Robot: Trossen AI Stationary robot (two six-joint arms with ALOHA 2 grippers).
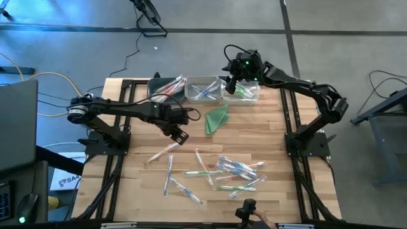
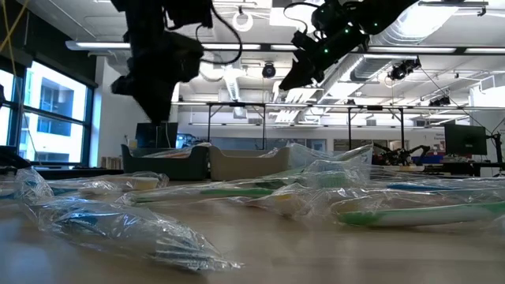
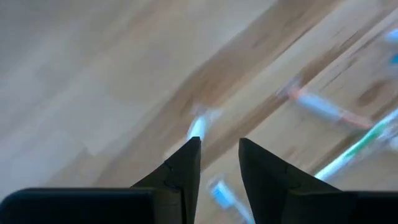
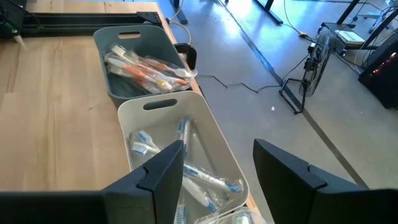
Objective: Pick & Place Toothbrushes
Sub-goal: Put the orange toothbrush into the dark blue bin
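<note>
1. While the left gripper (image 1: pixel 182 137) hangs above bare wood at the table's centre, its two dark fingers (image 3: pixel 186 163) stand a narrow gap apart with nothing between them. In the left wrist view, blurred toothbrushes show on the boards beyond the tips.
2. From that gripper, the left arm (image 1: pixel 121 109) runs toward 9 o'clock to its base at the table's left edge.
3. Positioned over the bins at the table's 12 o'clock edge, the right gripper (image 1: pixel 230 81) has its jaws clearly parted and empty.
4. From the right gripper, the right arm (image 1: pixel 305 89) extends toward 3 o'clock, then bends back to its base at the right edge.
5. Directly below the right gripper's fingers in its wrist view sits a white bin (image 4: pixel 214 140) holding blue-accented toothbrushes (image 4: pixel 196 177) in clear wrappers.
6. Touching that bin's far end is a grey bin (image 4: pixel 127 37) holding pink-orange toothbrushes (image 4: pixel 146 68).
7. At the right end of the bin row in the high view, green-accented brushes lie in a clear container (image 1: pixel 245 92).
8. A folded green triangle (image 1: pixel 217 118) lies near the bins, at about 2 o'clock from the left gripper.
9. Loose toothbrushes (image 1: pixel 229 173) lie scattered across the table (image 1: pixel 267 127) toward 6 o'clock, well apart from the right gripper.
</note>
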